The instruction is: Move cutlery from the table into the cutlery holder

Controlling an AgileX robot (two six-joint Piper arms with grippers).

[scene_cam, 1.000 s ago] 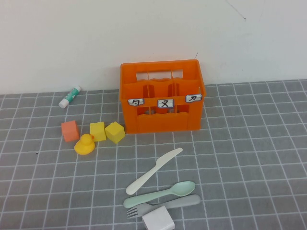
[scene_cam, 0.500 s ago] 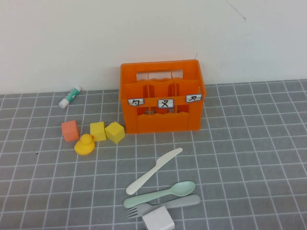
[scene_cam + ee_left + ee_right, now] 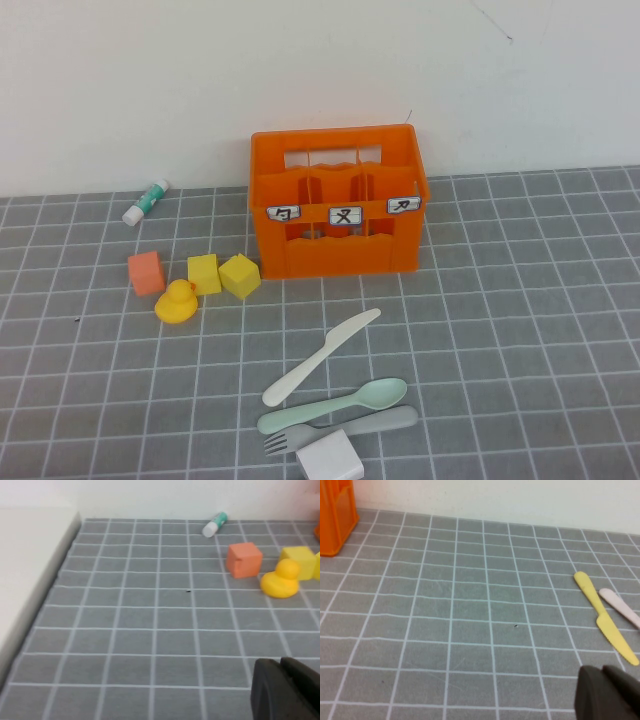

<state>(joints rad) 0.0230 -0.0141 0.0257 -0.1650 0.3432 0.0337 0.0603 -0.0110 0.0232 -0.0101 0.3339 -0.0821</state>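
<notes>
The orange cutlery holder (image 3: pixel 338 205) stands at the back middle of the table (image 3: pixel 520 330), its three labels facing me. In front of it lie the cream-white knife (image 3: pixel 322 356), the mint-green spoon (image 3: pixel 335 405) and the grey fork (image 3: pixel 375 422). A white block (image 3: pixel 330 458) lies partly over the fork. Neither arm shows in the high view. My left gripper (image 3: pixel 282 690) is shut and empty, low over bare tiles on the left. My right gripper (image 3: pixel 605 695) is shut and empty, low over bare tiles on the right. The holder's corner (image 3: pixel 337 515) shows in the right wrist view.
A white-and-green tube (image 3: pixel 146 201), an orange cube (image 3: pixel 146 272), two yellow cubes (image 3: pixel 204 273) and a yellow duck (image 3: pixel 177 301) lie left of the holder. In the right wrist view a yellow knife (image 3: pixel 605 617) and a pale pinkish piece (image 3: pixel 620 607) lie near my right gripper.
</notes>
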